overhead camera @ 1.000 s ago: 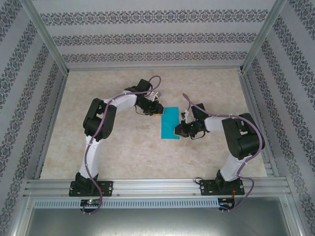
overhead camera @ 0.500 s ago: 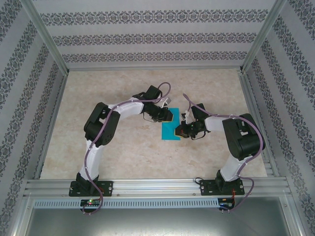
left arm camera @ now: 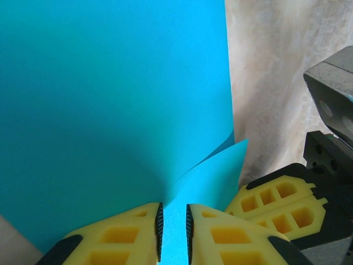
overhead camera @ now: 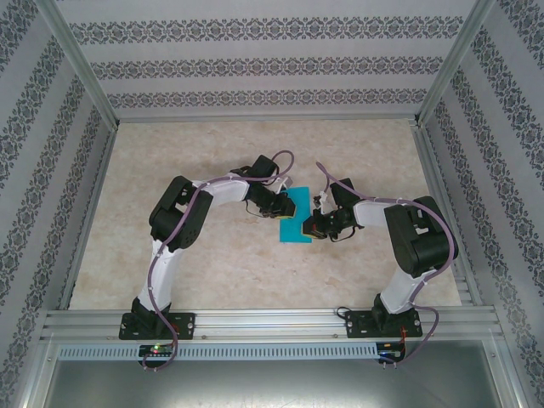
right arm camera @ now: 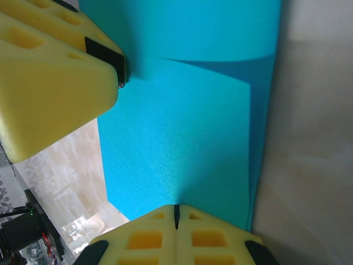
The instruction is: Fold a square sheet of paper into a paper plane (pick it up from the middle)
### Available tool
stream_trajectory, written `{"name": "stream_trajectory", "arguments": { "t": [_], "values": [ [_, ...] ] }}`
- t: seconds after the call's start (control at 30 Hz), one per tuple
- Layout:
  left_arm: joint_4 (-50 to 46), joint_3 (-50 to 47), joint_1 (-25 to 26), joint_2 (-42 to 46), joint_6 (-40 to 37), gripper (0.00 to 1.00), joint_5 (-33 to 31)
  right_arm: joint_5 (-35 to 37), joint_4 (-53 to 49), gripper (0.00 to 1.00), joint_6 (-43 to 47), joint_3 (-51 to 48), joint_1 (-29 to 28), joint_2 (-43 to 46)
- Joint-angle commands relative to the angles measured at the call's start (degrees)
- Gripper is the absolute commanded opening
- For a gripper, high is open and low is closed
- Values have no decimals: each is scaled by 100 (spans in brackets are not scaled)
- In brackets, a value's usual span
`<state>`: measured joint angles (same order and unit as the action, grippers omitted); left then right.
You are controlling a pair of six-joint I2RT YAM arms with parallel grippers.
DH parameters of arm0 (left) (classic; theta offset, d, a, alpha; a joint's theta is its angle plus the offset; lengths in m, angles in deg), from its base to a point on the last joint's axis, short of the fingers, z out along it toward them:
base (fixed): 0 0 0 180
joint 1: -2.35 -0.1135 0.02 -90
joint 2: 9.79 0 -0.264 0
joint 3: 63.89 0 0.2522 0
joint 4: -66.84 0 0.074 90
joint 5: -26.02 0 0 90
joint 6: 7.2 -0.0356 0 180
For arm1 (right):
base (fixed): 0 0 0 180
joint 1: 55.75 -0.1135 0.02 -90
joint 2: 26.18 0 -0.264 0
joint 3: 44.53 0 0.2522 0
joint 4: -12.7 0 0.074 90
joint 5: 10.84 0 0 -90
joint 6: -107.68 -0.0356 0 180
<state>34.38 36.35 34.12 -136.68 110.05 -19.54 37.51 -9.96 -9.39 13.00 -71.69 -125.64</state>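
Square sheet of paper point(overhead camera: 295, 226): turquoise-blue, lying on the pale marbled worktop point(overhead camera: 212, 272) near its middle, between the two arms. From above it reads as a narrow oblong, not a full square. Left tool point(overhead camera: 291, 205): positioned over the far part of the sheet, reaching in from the left. In the left wrist view point(left arm camera: 174, 212) its yellow fingers point(left arm camera: 127, 234) stand slightly apart, and blue paper shows in the narrow gap between the black pads. A lighter flap point(left arm camera: 212, 171) of the sheet rises at an angle beside that gap. Whether the flap passes between the pads or lies below them cannot be determined, and no firm grip on the paper is evident. Right tool point(overhead camera: 313, 228): at the near right part of the sheet, reaching in from the right. In the right wrist view point(right arm camera: 176, 212) its fingers are closed tip to tip, with the tips meeting the blue surface point(right arm camera: 182, 143). Whether they pinch the edge or only press on it cannot be told. One finger of the left tool point(right arm camera: 55, 83) sits at the upper left of that view, its tip touching the sheet. The two tools are near each other, not in contact.
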Motion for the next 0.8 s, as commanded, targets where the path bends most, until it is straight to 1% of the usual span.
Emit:
{"name": "stream_trajectory", "arguments": {
  "t": [0.0,0.23,0.57,0.77],
  "values": [
    [-89,-50,-56,-187,-228,23,-320,215,-287,0,12,9,17,57],
    [-493,28,-72,-256,-568,23,-671,256,-366,0,24,-126,47,265],
    [-398,-36,-83,-348,-537,23,-570,314,-412,0,-71,-633,76,690],
    [-442,-15,-83,-311,-578,23,-527,412,-581,0,-88,-837,192,1055]
  ]
}}
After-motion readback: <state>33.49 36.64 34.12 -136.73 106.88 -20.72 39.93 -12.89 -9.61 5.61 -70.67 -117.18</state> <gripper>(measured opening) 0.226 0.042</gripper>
